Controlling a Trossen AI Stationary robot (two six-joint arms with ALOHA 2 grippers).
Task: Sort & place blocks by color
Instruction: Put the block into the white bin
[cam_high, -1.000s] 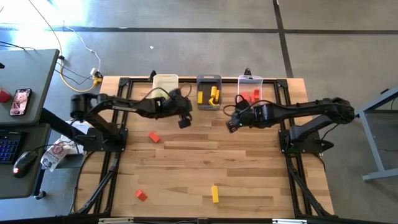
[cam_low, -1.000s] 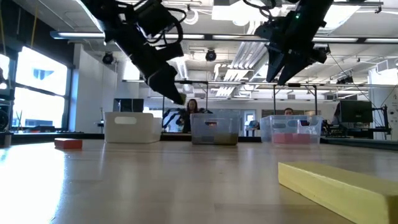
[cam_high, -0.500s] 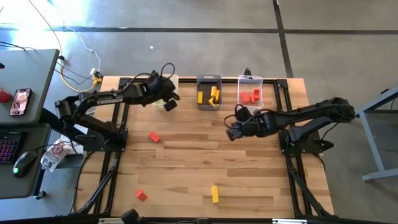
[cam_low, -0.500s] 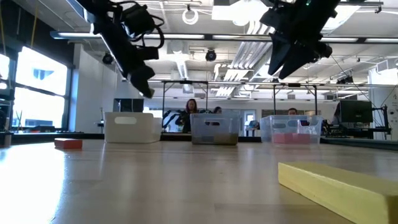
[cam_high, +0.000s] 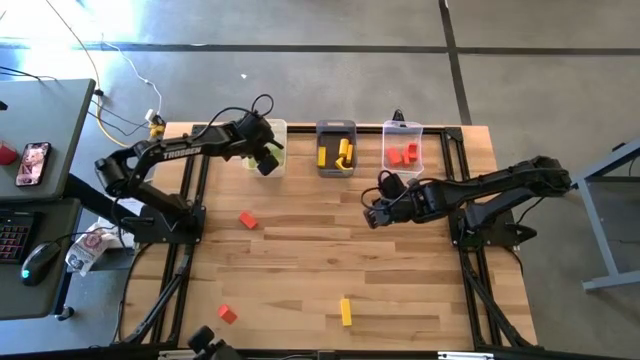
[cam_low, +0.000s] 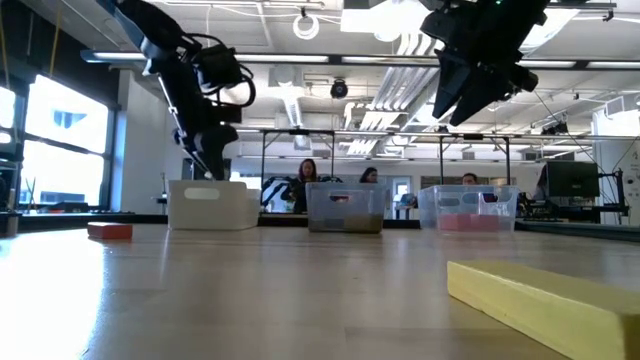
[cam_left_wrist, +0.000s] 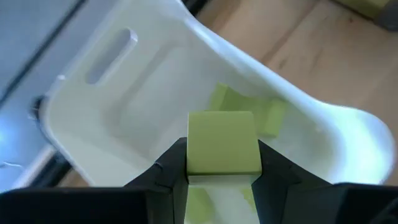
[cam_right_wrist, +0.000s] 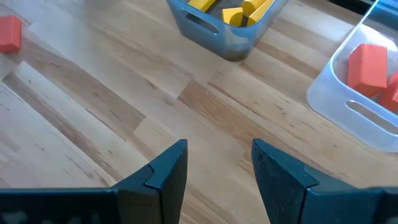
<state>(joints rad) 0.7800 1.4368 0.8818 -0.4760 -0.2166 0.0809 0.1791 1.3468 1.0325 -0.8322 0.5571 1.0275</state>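
Observation:
My left gripper (cam_high: 266, 160) (cam_left_wrist: 222, 177) hangs over the white bin (cam_high: 266, 136) (cam_left_wrist: 155, 112) at the table's far edge, shut on a light green block (cam_left_wrist: 222, 146). More green blocks (cam_left_wrist: 249, 111) lie on that bin's floor. My right gripper (cam_high: 372, 213) (cam_right_wrist: 217, 168) is open above bare table, near side of the grey bin (cam_high: 336, 147) with yellow blocks (cam_right_wrist: 239, 9) and the clear bin (cam_high: 403, 150) with red blocks (cam_right_wrist: 367, 65). Loose on the table: a red block (cam_high: 247, 219), another red block (cam_high: 227, 314), a yellow bar (cam_high: 346, 311) (cam_low: 545, 295). My left gripper pinches the light green block by two opposite side faces (cam_left_wrist: 189, 155), one finger on each. The fingers point down and toward the far edge. The block is lifted clear, above the white bin's inside.
The three bins stand in a row along the far edge. Black frame rails run along the table's left and right sides. Bare wood spreads across the middle. A desk with a phone and mouse stands left of the table. People sit in the room behind.
My left gripper has swung from near the table's middle toward the far left, carrying the green block, and has come down over the white bin. My right gripper has drawn a little toward the near edge, away from the clear bin, and stays open.

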